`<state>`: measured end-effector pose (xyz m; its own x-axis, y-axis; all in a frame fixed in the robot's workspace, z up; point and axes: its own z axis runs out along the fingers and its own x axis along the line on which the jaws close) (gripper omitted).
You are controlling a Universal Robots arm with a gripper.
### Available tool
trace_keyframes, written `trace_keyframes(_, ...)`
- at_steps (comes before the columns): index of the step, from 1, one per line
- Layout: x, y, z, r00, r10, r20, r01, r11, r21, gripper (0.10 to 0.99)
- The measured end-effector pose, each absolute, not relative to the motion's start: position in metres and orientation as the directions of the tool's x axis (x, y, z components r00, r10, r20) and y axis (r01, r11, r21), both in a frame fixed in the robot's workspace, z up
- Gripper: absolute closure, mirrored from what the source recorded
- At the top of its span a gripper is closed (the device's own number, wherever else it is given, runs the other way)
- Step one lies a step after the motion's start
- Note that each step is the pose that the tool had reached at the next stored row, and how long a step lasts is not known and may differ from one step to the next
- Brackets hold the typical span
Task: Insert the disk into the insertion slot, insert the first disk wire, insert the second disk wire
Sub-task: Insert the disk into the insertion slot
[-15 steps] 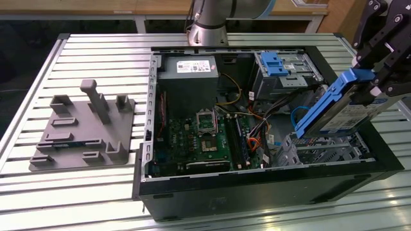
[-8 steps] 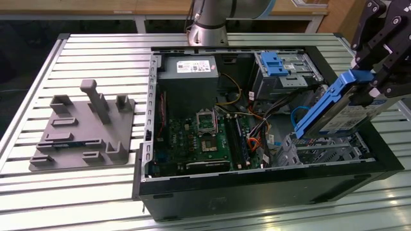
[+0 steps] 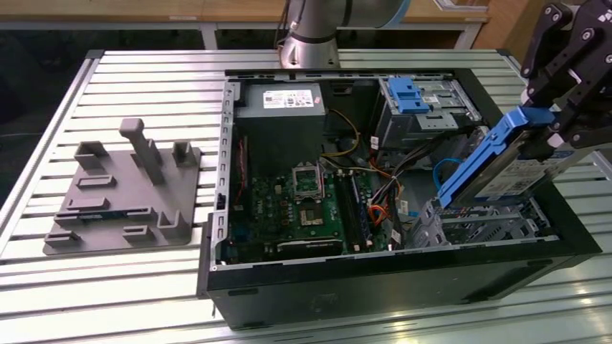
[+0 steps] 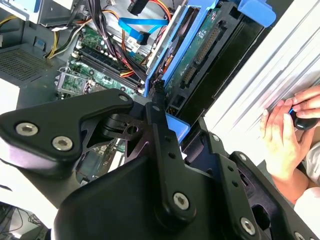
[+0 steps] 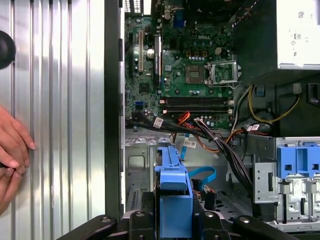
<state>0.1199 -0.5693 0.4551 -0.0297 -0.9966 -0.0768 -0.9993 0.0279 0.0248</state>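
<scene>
At left edge of worktop: grey fixture plate (image 3: 115, 193) with upright pegs and pockets, flat on the slatted worktop (image 3: 143, 72), well apart from the work. Judged a parking jig; nothing of the task on it.
Computer case (image 3: 383, 287): on its side, open face up, toward the worktop's right edge in the exterior view. Judged laid so to give the arm access from above.
Power supply (image 3: 282, 107): far left corner of the case. White label on top, print too small to note.
Motherboard (image 3: 297, 208): flat on the case floor, nearer the front wall than the supply. Small printed marks, not recorded.
Cables (image 3: 383, 193): black, orange and blue bundle, loose between board and bays. A blue flat cable (image 5: 200, 175) lies free beside the cage; judged neither wire plugged.
Tall bay (image 3: 426, 115): far right corner of the case, bears the blue latch (image 3: 405, 97). Not the target.
Insertion slot (image 3: 488, 222): perforated cage, near right corner of the case.
Disk (image 3: 502, 172): steeply tilted, lower end at the slot's mouth, upper end high. Not seated. White label on its silver face, illegible.
Gripper (image 3: 555, 132): clamped on the disk's upper end. Judged held by that end so the lower end is free to enter.
Hand (image 5: 10, 150): a person's, resting on the worktop outside the case wall.
</scene>
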Motion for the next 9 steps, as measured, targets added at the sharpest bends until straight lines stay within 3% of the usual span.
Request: trace_keyframes(9, 0.1199, -0.5693, 0.4522, -0.03, -0.997, -0.076, -0.999, 0.028, 0.025, 0.725)
